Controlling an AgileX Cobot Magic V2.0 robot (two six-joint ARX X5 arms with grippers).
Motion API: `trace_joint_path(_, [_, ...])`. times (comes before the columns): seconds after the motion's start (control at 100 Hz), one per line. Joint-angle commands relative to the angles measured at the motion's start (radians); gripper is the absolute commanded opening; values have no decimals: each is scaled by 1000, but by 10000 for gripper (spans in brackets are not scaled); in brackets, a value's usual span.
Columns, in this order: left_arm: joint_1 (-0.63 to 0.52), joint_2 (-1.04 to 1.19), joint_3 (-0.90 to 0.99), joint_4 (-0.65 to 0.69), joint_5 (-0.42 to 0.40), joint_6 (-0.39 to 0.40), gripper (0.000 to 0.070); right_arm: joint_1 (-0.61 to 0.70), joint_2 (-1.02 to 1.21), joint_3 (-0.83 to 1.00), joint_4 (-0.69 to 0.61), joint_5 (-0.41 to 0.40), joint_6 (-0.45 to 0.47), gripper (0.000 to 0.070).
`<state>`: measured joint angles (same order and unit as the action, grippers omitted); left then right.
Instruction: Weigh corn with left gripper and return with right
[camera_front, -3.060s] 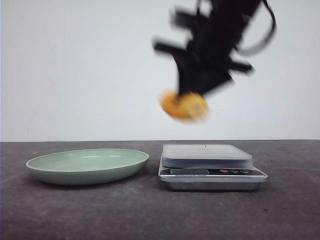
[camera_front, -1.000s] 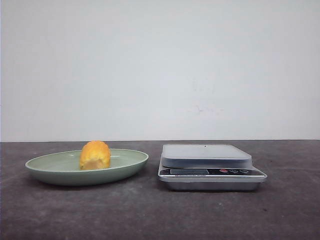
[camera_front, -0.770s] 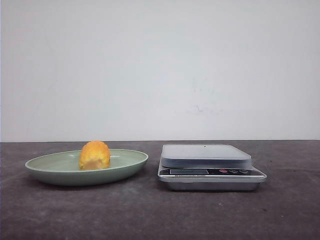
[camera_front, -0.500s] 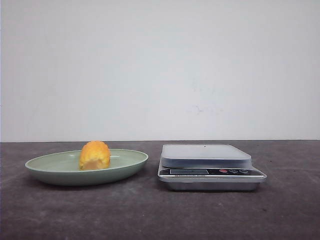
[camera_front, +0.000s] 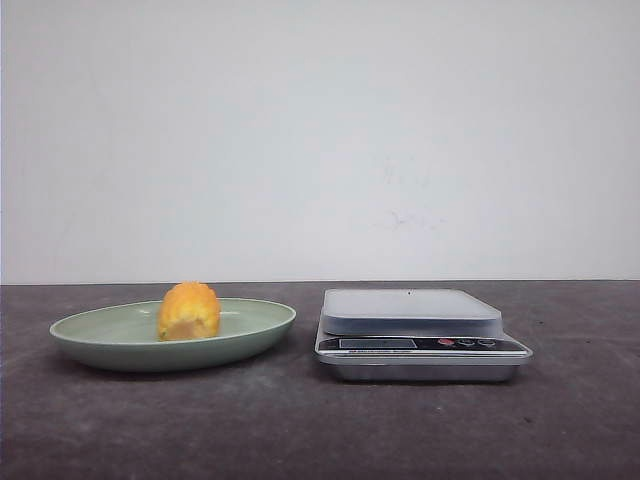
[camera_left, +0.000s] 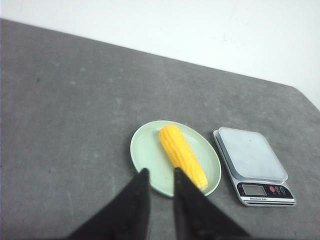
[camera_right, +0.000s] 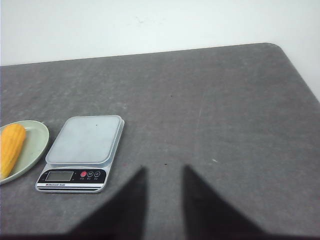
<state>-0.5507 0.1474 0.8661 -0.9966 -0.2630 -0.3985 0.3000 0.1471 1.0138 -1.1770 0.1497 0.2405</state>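
Note:
The corn (camera_front: 189, 311) is a yellow-orange cob lying in the pale green plate (camera_front: 255, 333) on the left of the table. No gripper touches it. In the left wrist view the corn (camera_left: 182, 155) lies lengthwise across the plate (camera_left: 147, 150). My left gripper (camera_left: 160, 173) hangs high above the plate's near edge, its fingers nearly closed and empty. My right gripper (camera_right: 164, 169) hovers over bare table to the right of the scale (camera_right: 85, 140), open and empty. The corn (camera_right: 11, 147) shows at that view's edge. Neither gripper shows in the front view.
A silver digital scale (camera_front: 412, 310) with an empty platform stands right of the plate; it also shows in the left wrist view (camera_left: 250, 160). The dark grey table (camera_front: 320, 430) ends at a white wall behind.
Earlier a gripper held the corn in the air above the scale. Now the corn lies in the plate and no arm shows in the front view. My right gripper has moved up and away.

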Motion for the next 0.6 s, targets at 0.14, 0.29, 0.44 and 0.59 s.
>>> trace_joint_path(0.14, [-5, 2, 10, 10, -1, 24, 0, 3, 1, -33, 73, -68, 29, 11])
trace_joint_path(0.29, [-5, 2, 10, 7, -1, 24, 0, 3, 1, -33, 75, -79, 29, 11])
trace_joint_path(0.44, [-5, 2, 10, 7, -1, 24, 0, 3, 1, -33, 80, -77, 29, 11])
trace_joint_path(0.59, [-5, 2, 10, 7, -1, 24, 0, 3, 1, -33, 80, -76, 29, 11])
